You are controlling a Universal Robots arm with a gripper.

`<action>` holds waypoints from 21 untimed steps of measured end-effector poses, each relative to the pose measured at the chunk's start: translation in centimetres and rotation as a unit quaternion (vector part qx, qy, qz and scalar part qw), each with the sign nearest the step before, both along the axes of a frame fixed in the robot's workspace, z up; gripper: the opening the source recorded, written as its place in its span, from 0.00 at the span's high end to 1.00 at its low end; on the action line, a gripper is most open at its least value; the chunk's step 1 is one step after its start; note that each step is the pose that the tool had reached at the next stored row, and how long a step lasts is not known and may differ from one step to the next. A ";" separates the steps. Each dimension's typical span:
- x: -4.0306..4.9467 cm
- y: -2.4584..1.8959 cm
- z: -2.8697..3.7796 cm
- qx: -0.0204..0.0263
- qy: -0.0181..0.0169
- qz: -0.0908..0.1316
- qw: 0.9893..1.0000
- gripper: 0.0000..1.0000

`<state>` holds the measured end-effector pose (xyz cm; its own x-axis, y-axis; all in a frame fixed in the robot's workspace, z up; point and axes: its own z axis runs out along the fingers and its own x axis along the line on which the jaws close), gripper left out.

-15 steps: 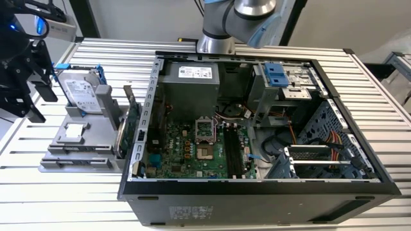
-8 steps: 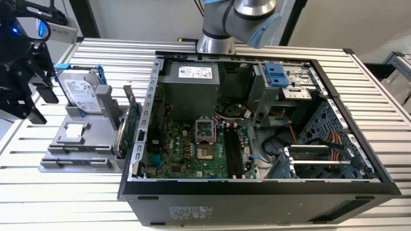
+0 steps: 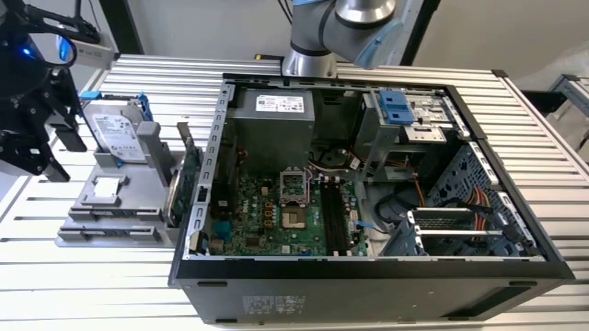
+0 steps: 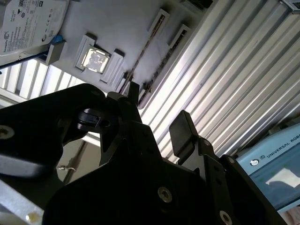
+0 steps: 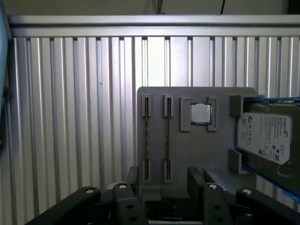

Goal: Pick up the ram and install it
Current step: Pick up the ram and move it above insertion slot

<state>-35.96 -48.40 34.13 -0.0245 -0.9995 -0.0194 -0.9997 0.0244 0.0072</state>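
The ram shows as two thin dark sticks (image 5: 146, 136) (image 5: 167, 136) standing on edge in the slots of a grey holder (image 5: 187, 154). In the second wrist view the same sticks (image 4: 140, 54) run across the holder (image 4: 117, 23). My black gripper (image 5: 164, 183) hovers above the stick end of the holder, open, with nothing between its fingers (image 5: 133, 180). The second wrist view also has the gripper (image 4: 157, 115) open and empty. In the exterior view the gripper (image 3: 57, 148) hangs at the far left, over the holder (image 3: 115, 207). The black motherboard slots (image 3: 333, 217) lie inside the open computer case (image 3: 368, 276).
On the holder sit a square processor chip (image 5: 200, 114) and a silver hard drive (image 5: 267, 136) in a blue frame. A large green expansion card (image 3: 189, 183) stands between holder and case. The arm's base (image 3: 308, 62) rises behind the case. All rests on a ribbed aluminium table (image 3: 552, 172).
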 end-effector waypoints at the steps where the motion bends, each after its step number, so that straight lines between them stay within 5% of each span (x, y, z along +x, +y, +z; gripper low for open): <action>1: 0.00 0.00 -0.10 0.000 0.000 0.000 1.000 0.00; 21: 0.00 0.00 -2.01 0.000 0.000 0.000 1.000 0.00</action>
<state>-35.96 -48.40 32.12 -0.0253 -0.9995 -0.0196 -0.9997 0.0252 0.0072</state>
